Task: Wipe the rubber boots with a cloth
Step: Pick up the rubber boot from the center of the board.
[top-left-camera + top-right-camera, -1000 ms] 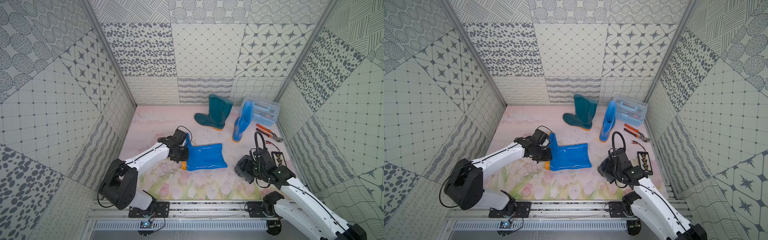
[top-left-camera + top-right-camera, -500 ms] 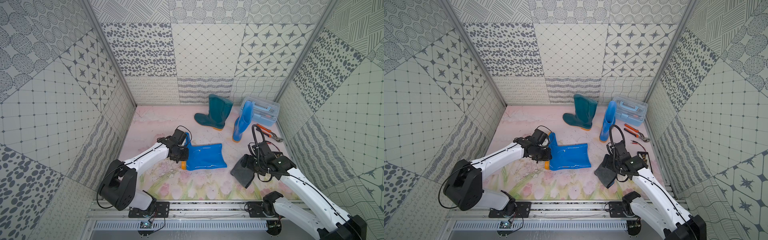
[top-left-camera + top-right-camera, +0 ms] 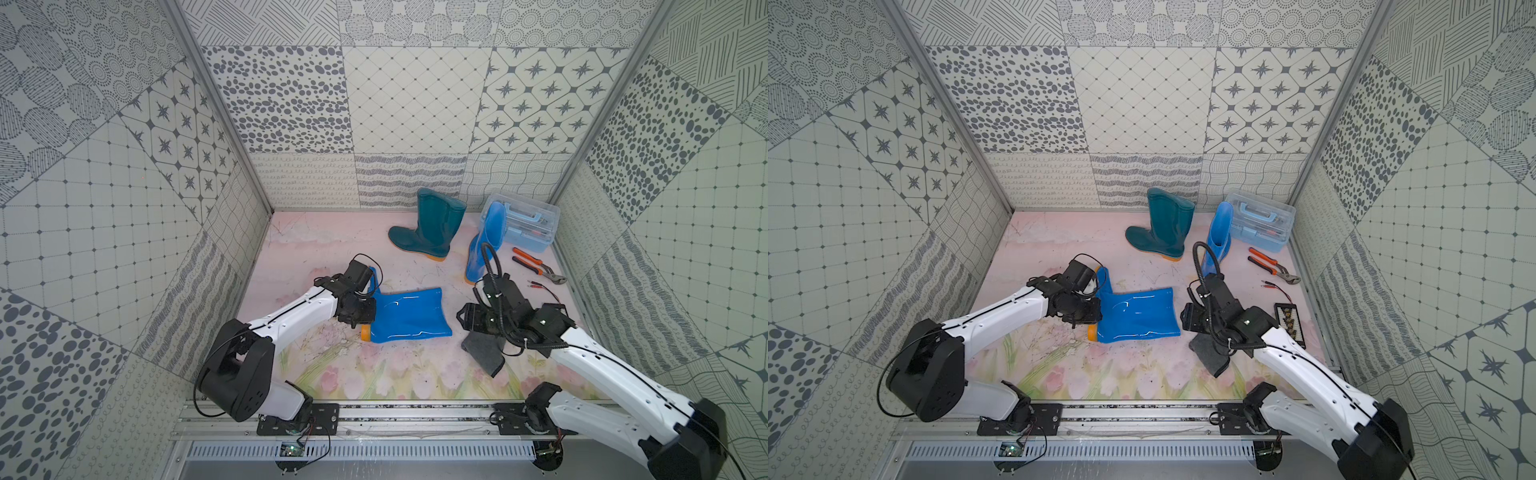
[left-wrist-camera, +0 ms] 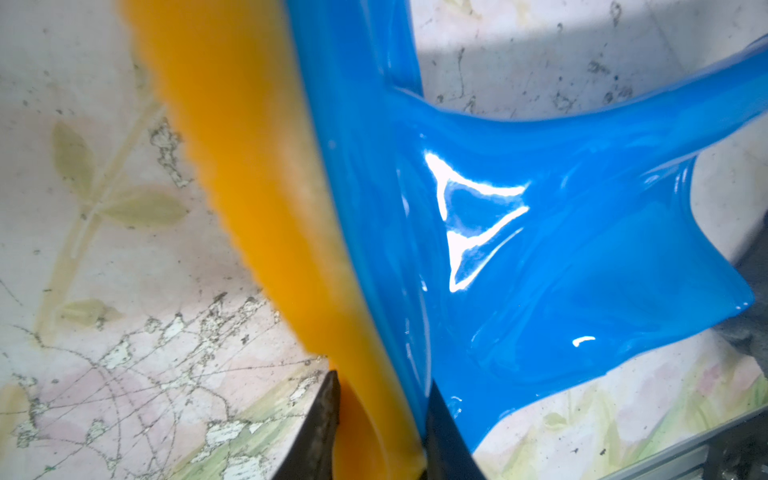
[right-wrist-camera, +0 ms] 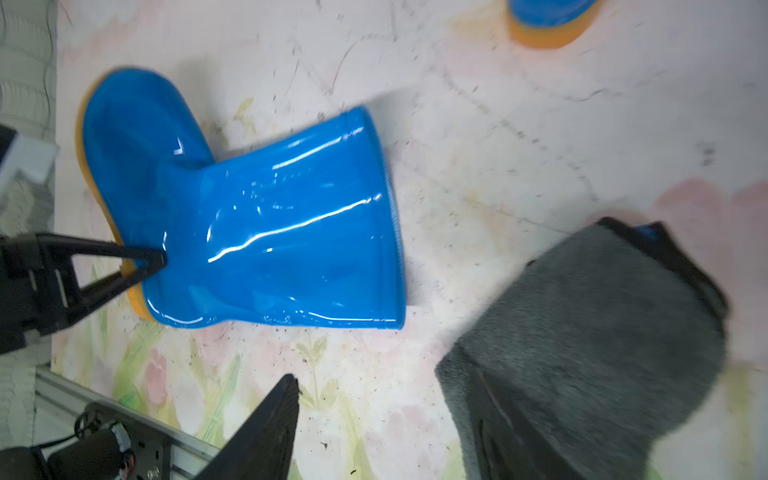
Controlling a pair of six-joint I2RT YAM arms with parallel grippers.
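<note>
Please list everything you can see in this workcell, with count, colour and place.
lying boot: 1, bright blue, mid-table
upright boot: 1, bright blue, beside the toolbox
teal boot: 1, upright, at the back
cloth: 1, dark grey, front right
toolbox: 1, clear and light blue, back right
pliers: 1, orange-handled, right side
wires: count unclear, red-tipped, right side
terminal board: 1, black, right edge
table: 1, pink floral
left gripper: black, shut on the lying boot's orange sole
right gripper: black, open, empty, above the cloth

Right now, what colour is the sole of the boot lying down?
The sole of the lying blue boot is orange; clearest in the left wrist view.
</note>
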